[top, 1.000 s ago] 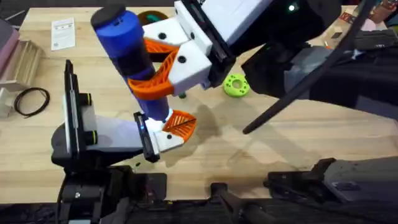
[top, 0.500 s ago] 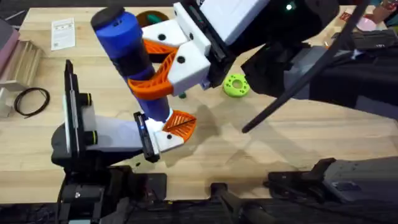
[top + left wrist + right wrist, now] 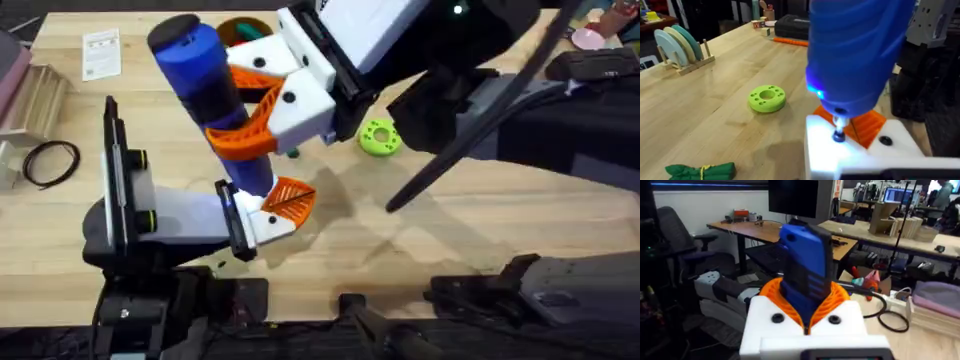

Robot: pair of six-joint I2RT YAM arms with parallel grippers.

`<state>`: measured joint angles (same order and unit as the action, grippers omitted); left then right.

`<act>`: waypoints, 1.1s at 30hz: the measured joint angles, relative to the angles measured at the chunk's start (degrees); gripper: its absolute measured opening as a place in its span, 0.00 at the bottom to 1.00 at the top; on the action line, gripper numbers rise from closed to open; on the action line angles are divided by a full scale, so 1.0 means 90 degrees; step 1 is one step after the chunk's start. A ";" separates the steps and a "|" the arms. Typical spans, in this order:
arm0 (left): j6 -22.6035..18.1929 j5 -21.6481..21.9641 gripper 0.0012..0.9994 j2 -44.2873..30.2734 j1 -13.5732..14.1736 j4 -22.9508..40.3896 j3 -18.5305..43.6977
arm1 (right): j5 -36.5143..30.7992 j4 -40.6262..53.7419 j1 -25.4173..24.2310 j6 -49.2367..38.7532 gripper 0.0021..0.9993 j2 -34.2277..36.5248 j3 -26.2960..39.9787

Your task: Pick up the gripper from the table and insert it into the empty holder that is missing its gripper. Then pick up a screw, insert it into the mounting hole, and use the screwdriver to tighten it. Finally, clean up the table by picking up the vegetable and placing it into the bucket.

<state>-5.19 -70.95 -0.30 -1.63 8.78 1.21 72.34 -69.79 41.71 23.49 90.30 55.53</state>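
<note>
Bucket (image 3: 240, 27) sits at the far edge of the table (image 3: 470, 230), mostly hidden behind the right gripper (image 3: 250, 105); contents can't be made out. Right gripper's orange pads are clamped round the blue screwdriver (image 3: 205, 90), held near upright w/ a slight tilt. Its silver tip (image 3: 838, 129) is down on the white holder (image 3: 262, 225), blue light glowing, w/ the orange gripper (image 3: 290, 198) seated in that holder just beside. Vegetable (image 3: 700, 171) lies on the table, near the lime-green disc (image 3: 380, 137). Left gripper: can't tell.
</note>
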 joint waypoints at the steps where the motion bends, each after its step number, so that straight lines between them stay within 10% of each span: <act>1: 0.0000 0.0002 0.00 -0.0002 0.0000 0.0000 0.0000 | 0.0000 0.0011 0.0000 -0.0008 0.02 0.0005 0.0000; 33: 0.0024 0.0021 0.00 -0.0002 -0.0001 -0.0002 0.0000 | 0.0071 -0.0414 0.0002 -0.0056 0.02 0.0182 0.0002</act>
<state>-4.97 -70.76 -0.32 -1.64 8.75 1.21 72.98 -73.52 41.74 22.99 91.93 55.55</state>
